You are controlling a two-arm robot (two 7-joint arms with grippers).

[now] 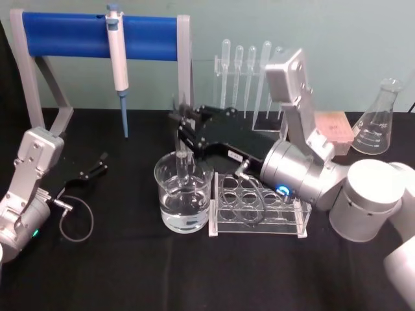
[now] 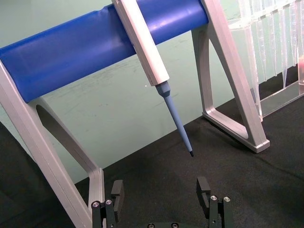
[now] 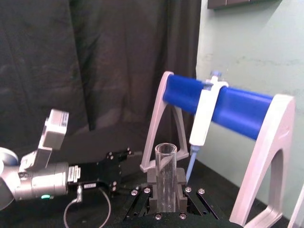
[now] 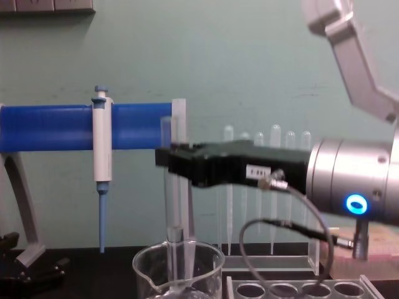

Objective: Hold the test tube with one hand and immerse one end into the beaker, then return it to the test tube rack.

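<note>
My right gripper [image 1: 184,137] is shut on the test tube [image 1: 183,167], a clear glass tube held upright over the beaker [image 1: 183,197]. In the chest view the test tube [image 4: 171,205] runs down from my right gripper [image 4: 169,159] into the beaker [image 4: 181,268]. Its lower end is inside the glass wall. I cannot tell whether it touches the clear liquid in the beaker. In the right wrist view the open rim of the tube [image 3: 165,166] stands between the black fingers [image 3: 179,183]. My left gripper [image 1: 97,168] rests open on the table at the left, with nothing in it [image 2: 160,192].
A clear tube rack [image 1: 259,208] lies right of the beaker. Behind stands a stand with a blue bar [image 1: 65,34], holding a white-and-blue pipette [image 1: 118,58]. Plastic pipettes [image 1: 246,71] hang at the back. A conical flask [image 1: 379,120] stands at the far right.
</note>
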